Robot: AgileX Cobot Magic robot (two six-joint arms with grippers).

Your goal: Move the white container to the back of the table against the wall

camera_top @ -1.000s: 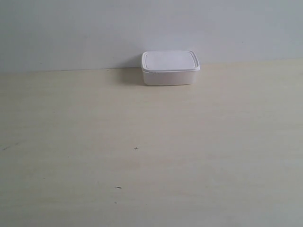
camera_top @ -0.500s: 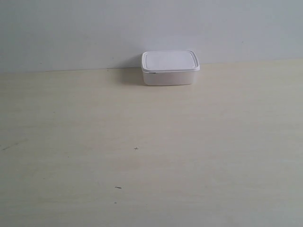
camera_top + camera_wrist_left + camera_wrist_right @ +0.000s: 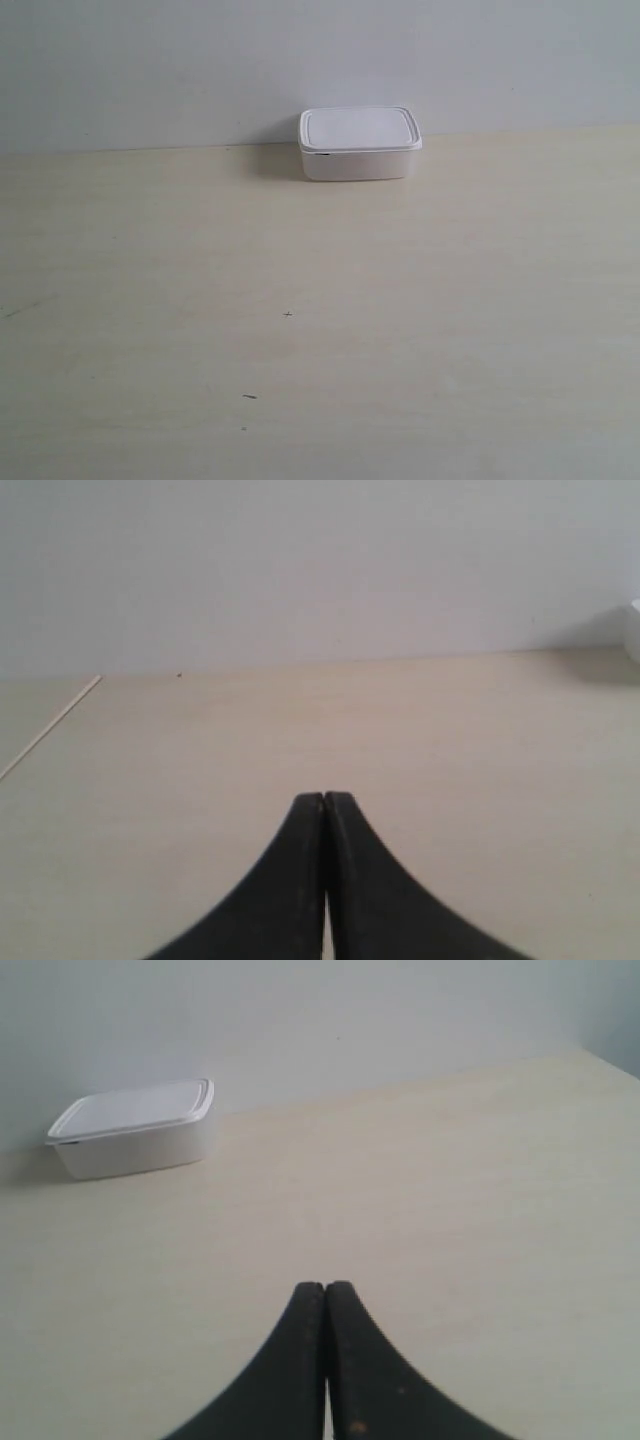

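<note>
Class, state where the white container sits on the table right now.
In the exterior view the white container sits at the far edge of the table, just right of centre, at the foot of the wall.

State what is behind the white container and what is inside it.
Behind the container stands the plain wall, seemingly right against it. Its closed lid hides the inside, so any contents cannot be seen.
</note>
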